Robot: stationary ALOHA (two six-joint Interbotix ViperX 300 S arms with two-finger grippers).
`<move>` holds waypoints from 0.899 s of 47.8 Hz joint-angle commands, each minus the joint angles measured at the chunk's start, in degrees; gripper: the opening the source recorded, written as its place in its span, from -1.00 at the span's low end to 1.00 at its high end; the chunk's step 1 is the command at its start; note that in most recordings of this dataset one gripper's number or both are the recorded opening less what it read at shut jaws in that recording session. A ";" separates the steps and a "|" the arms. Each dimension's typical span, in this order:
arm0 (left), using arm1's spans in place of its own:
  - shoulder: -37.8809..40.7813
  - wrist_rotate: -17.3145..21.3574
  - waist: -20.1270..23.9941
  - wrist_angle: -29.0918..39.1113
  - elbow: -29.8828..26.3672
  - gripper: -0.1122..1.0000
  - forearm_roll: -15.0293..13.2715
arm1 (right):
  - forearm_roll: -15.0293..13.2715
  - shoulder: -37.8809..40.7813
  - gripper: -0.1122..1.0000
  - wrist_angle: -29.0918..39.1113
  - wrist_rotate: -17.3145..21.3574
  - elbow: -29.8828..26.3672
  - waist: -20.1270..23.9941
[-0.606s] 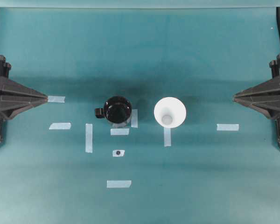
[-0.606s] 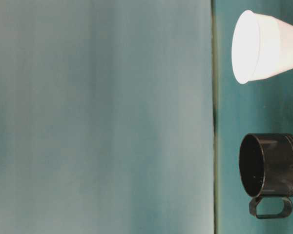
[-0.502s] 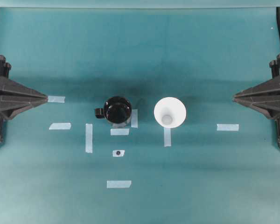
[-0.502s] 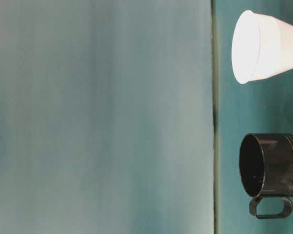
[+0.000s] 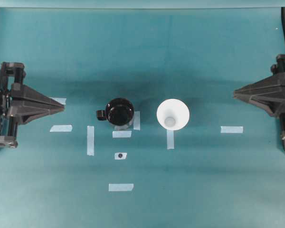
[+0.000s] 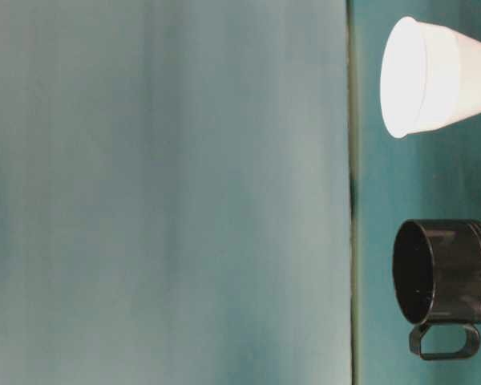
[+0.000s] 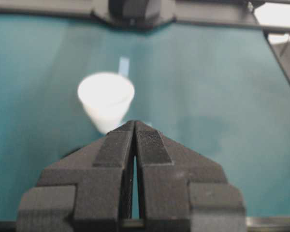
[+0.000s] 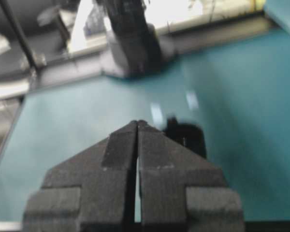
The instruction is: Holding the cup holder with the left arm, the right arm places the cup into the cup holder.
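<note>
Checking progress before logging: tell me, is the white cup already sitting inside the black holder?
No, the cup stands apart, right of the cup holder.

Cup holder stands left of centre on the table, the cup just to its right, the two apart. Left gripper sits out at the left edge, right gripper at the right edge, both well clear of them.

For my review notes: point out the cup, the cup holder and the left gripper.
cup (image 5: 173, 114), overhead view, inside of the white cone.
cup holder (image 5: 119, 111), overhead view, dark interior.
left gripper (image 5: 61, 106), overhead view, tip of the shut jaws.
</note>
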 commanded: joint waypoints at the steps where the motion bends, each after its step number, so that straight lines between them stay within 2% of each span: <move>1: 0.26 0.26 0.09 3.96 -2.81 -0.74 0.18 | 0.09 3.60 -0.77 5.45 0.70 -3.78 -0.62; 9: 1.85 0.35 0.35 9.76 -4.22 -0.74 0.44 | 0.09 8.17 -0.77 11.78 0.62 -7.03 -2.81; 22: 8.09 0.35 0.53 11.78 -6.68 -0.74 0.44 | 0.09 17.49 -0.77 15.82 0.53 -11.78 -4.22; 33: 13.54 0.18 3.78 13.71 -9.93 -0.74 0.44 | -1.41 25.75 -0.77 22.32 0.35 -17.40 -5.27; 43: 19.07 0.26 4.39 20.39 -13.89 -0.74 0.35 | -1.67 32.61 -0.77 28.21 0.26 -22.59 -6.59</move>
